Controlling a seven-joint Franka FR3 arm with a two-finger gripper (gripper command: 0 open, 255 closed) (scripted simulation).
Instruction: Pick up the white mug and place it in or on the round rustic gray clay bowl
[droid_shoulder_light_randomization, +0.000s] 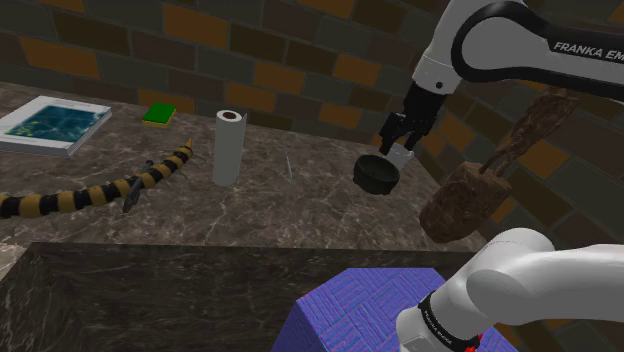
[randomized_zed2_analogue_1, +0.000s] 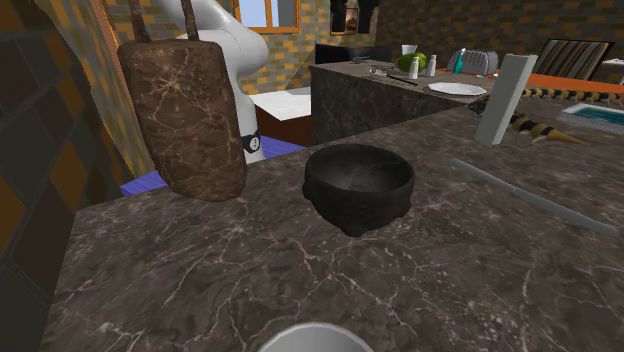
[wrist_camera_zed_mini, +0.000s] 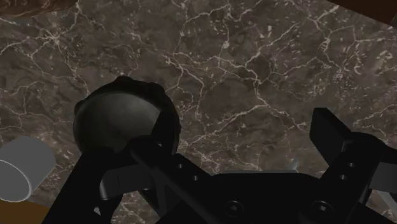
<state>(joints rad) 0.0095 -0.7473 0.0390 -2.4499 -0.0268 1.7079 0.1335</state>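
Beside the dark bowl (wrist_camera_zed_mini: 118, 121) the white mug (wrist_camera_zed_mini: 19, 172) sits ungrasped. The tool (wrist_camera_zed_mini: 230, 137) hovers, jaws apart; lifting and placing await

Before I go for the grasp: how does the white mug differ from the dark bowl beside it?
Colour: the mug is plain white, the bowl dark grey, almost black.
Shape: the mug is a narrow, straight-sided cylinder; the bowl is wide and rounded, with an uneven rim.
Width: the bowl is clearly broader than the mug.
Shared: both sit on the marbled counter, apart from each other.
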